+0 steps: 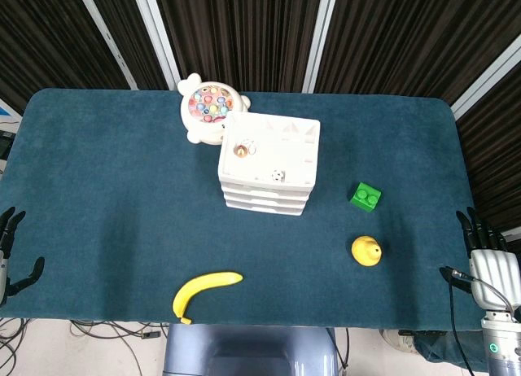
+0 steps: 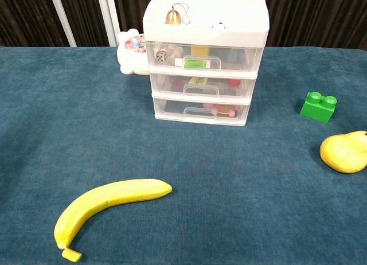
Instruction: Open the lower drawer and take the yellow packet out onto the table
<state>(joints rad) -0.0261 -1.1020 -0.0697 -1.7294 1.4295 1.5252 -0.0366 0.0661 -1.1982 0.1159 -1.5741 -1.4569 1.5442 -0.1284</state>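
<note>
A white three-drawer unit (image 1: 269, 164) stands at the table's middle, its clear drawer fronts facing me in the chest view. All three drawers are closed. The lower drawer (image 2: 200, 110) shows pink and dark shapes through its front; I cannot make out a yellow packet in it. My left hand (image 1: 10, 254) hangs at the table's near left edge, fingers spread and holding nothing. Off the near right corner, my right hand (image 1: 488, 262) is likewise spread and empty. Both are far from the unit, and neither shows in the chest view.
A banana (image 2: 112, 205) lies in front of the unit, toward the left. A yellow pear (image 2: 344, 152) and a green brick (image 2: 318, 106) sit to the right. A round white toy (image 1: 208, 106) stands behind the unit. A small bell (image 2: 172, 16) rests on the unit's top.
</note>
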